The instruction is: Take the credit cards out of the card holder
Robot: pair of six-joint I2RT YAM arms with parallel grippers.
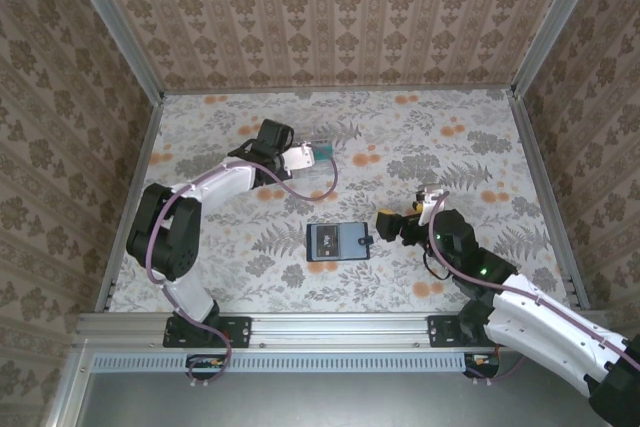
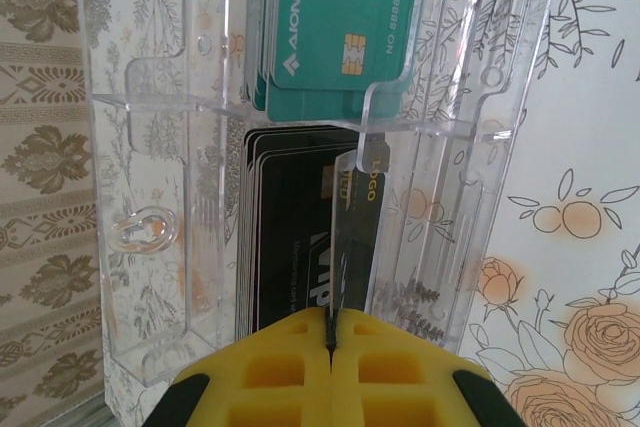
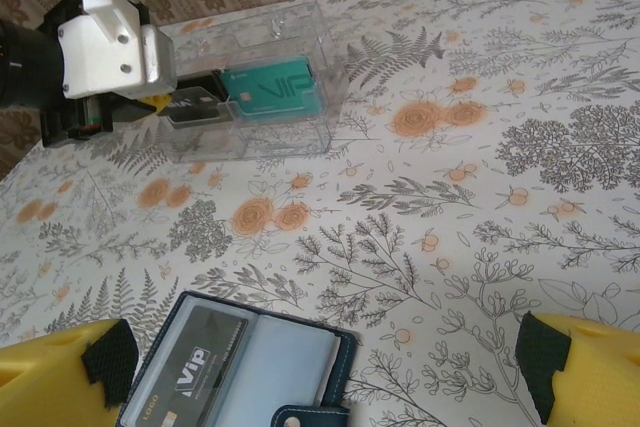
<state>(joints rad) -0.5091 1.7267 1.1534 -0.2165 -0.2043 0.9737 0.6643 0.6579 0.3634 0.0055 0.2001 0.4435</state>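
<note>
- The right gripper [image 3: 322,367] is nearest the arm bases. Its yellow fingers are spread wide with nothing between the pads.
- The card holder [image 1: 338,242] lies flat and open on the flowered table [image 1: 450,147], roughly midway between the two arms, with its tab edge toward the right gripper. From the right wrist it sits low between the fingers, closer to the left one. I cannot tell whether a finger touches it.
- A black VIP card [image 3: 200,372] sits in the holder's left pocket. The right pocket shows a plain grey-blue face.
- Farther back stands the clear box [image 2: 150,147]. Black cards [image 2: 285,247] are stacked in its left compartment and teal cards [image 2: 335,17] in the right one.
- The left gripper [image 2: 330,342] is at the box, its fingers pressed together. No card is held.
</note>
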